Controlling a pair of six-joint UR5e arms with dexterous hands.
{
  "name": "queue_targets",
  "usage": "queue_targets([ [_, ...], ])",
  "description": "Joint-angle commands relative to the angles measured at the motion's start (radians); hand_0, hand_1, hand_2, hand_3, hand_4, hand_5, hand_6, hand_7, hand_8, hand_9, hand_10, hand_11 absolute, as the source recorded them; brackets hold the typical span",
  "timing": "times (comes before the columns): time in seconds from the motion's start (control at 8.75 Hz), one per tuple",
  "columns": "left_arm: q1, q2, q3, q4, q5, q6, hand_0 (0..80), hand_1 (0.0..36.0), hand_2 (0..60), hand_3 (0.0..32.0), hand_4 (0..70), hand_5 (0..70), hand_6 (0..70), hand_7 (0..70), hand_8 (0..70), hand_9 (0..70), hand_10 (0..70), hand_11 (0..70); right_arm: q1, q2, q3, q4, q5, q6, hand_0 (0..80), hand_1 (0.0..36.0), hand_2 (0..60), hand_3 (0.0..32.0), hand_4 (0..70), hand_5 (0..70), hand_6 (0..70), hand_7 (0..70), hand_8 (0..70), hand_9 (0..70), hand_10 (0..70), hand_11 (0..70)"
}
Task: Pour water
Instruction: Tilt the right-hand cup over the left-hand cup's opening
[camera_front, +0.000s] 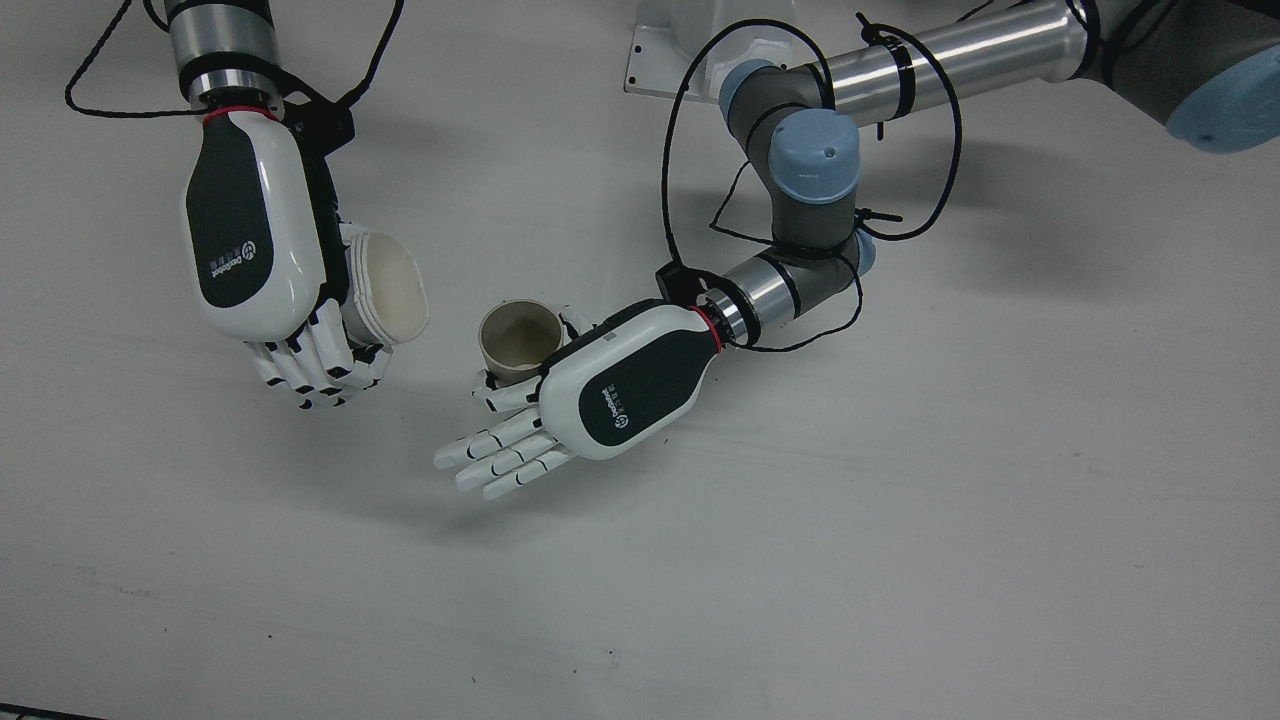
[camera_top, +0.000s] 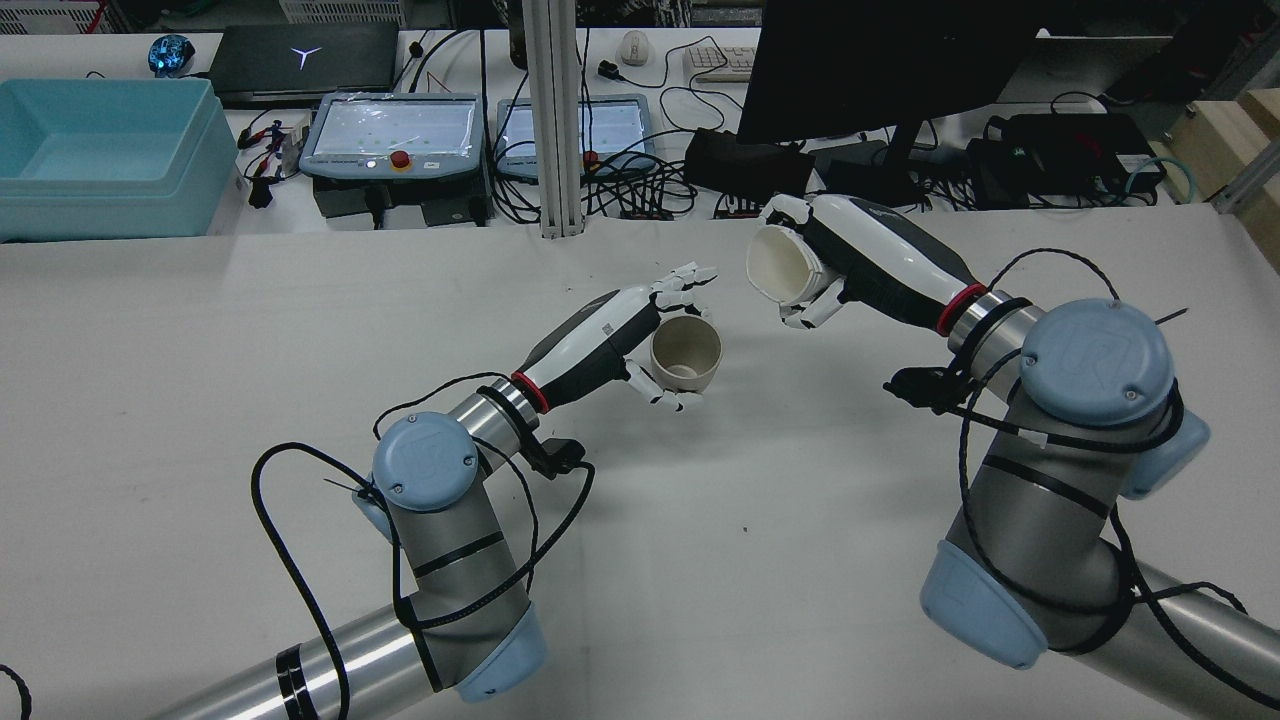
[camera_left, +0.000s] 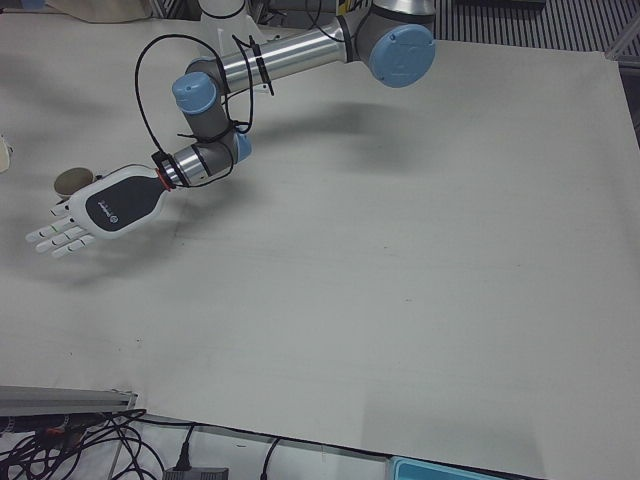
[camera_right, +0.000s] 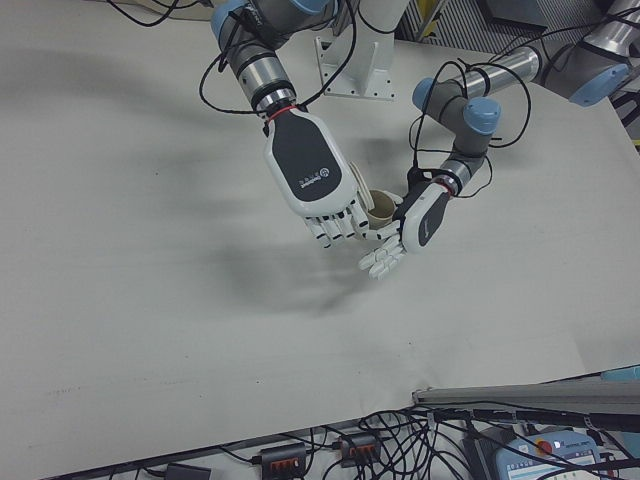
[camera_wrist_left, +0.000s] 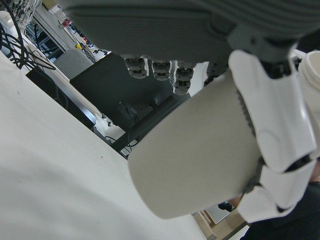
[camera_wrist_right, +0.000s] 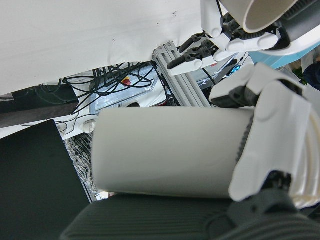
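I count two cups and two hands over one bare table (camera_front: 900, 520). The beige cup (camera_front: 519, 342) is my landmark: it stands mouth-up, but its base hangs clear of the table, held up by the left hand (camera_front: 600, 385). That hand grips it with the thumb on one side, while the other fingers (camera_front: 490, 462) stretch straight out past the cup, so how firm the grip is I cannot judge. In the left-front view the beige cup shows plainly near the picture's left edge.

The white cup (camera_front: 388, 288) is held in the right hand (camera_front: 262, 245), fingers wrapped around its wall. It sits near the beige cup, apart from it and higher, tipped on its side with its mouth turned toward the beige cup. In the rear view its inside looks pale and I see no water in it. In the right-front view the right hand hides the white cup almost wholly.
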Motion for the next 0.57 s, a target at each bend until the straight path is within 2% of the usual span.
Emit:
queue_targets([
  [0.0,-0.002,-0.006,0.001,-0.001,0.000,0.001,46.5,34.0,60.0,0.0,37.1,48.2,10.2,10.7,4.7,7.7,3.7,7.2,-0.027,-0.002,0.005,-0.033,0.045,-0.045,58.7,36.0,60.0,0.0,7.5,70.0,31.1,70.0,26.3,44.0,19.8,31.8],
  [0.11,-0.005,-0.006,-0.002,-0.001,0.001,-0.002,46.6,34.0,60.0,0.0,37.0,48.0,10.1,10.7,4.7,7.6,3.7,7.2,-0.013,-0.022,0.044,-0.031,0.045,-0.028,59.1,36.0,60.0,0.0,7.4,70.0,30.6,70.0,25.7,43.1,19.6,31.6],
  [0.23,-0.012,-0.003,-0.002,-0.001,0.010,-0.010,46.5,33.9,60.0,0.0,36.9,47.8,10.0,10.6,4.6,7.5,3.7,7.2,0.016,-0.103,0.130,-0.022,0.048,0.040,56.9,36.0,60.0,0.0,5.7,70.0,29.1,70.0,25.1,42.4,20.3,32.3],
  [0.34,-0.025,0.002,-0.012,0.001,0.015,-0.028,46.4,33.4,60.0,0.0,36.8,47.1,9.9,10.4,4.7,7.6,3.7,7.2,0.069,-0.144,0.153,-0.019,0.045,0.175,53.2,32.7,60.0,0.0,2.8,70.0,26.6,66.0,24.6,41.5,21.9,34.3],
  [0.46,-0.029,0.006,-0.013,0.019,0.032,-0.084,46.3,32.5,60.0,0.0,36.8,46.8,9.8,10.3,4.8,7.8,3.8,7.4,0.135,-0.178,0.160,-0.017,0.039,0.290,51.3,28.4,60.0,0.0,2.5,70.0,26.8,65.0,26.6,43.8,25.5,39.3],
])
